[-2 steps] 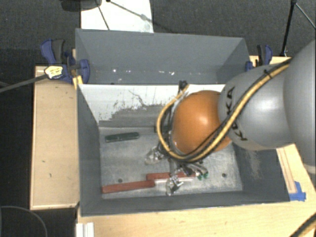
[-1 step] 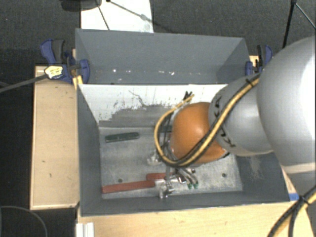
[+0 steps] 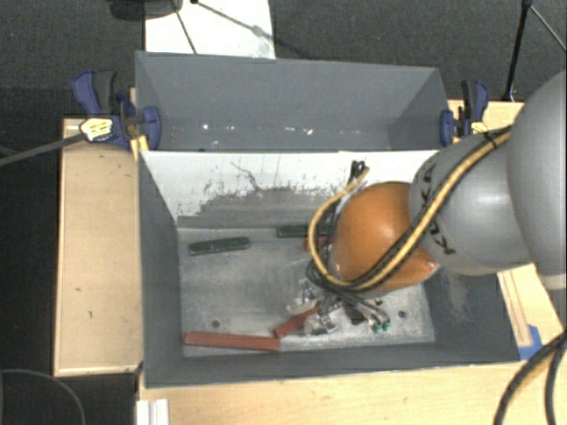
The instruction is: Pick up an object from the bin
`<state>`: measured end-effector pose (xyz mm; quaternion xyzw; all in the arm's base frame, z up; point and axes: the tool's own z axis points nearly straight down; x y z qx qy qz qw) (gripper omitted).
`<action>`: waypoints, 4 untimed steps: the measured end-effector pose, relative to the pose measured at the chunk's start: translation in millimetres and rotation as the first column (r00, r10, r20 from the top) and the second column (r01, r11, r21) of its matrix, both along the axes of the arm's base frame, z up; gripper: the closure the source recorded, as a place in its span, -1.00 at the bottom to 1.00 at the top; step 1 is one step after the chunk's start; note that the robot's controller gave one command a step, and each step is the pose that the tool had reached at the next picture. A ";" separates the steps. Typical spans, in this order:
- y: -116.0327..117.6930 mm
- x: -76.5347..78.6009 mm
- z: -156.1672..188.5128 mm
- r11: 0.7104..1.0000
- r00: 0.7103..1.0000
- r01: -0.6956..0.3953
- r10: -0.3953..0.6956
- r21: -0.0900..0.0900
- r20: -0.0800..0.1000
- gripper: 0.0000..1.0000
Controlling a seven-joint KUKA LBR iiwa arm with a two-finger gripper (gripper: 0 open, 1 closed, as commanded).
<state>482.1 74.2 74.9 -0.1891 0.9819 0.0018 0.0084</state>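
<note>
Risks first: the gripper [image 3: 321, 315] sits low over the bin [image 3: 161, 273] floor, front and right of centre, right at a short red-brown piece [image 3: 292, 327]. That piece lies just beside the end of a long red-brown stick [image 3: 230, 341] along the front wall. If the claw bites the short piece off-centre, it likely pivots and slips out on the lift. If the claw catches the stick too, the stick could drag or lever against the front wall. The claw is near the metal floor, so going any lower risks a scrape. Cables [image 3: 321, 237] loop round the orange cover [image 3: 372, 233] and hang close to the claw, so a snag looks possible. A small green bit [image 3: 381, 327] just right of the gripper could get knocked. The left green bar [image 3: 219, 247] and right green bar [image 3: 292, 231] lie nearly end to end toward the back, the right one close to the gripper. Claw state: cannot tell, since the cover and clutter hide it. Also cannot tell whether it grips the short piece or merely touches it.
</note>
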 end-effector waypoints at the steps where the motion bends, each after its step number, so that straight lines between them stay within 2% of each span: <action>1: 0.0 0.0 0.0 1.000 1.000 0.001 -0.001 0.000 0.000 1.00; 2: 0.2 0.0 0.9 1.000 1.000 0.001 -0.001 0.000 -0.001 1.00; 4: -0.9 -3.8 20.4 1.000 1.000 0.002 -0.002 -0.007 -0.022 1.00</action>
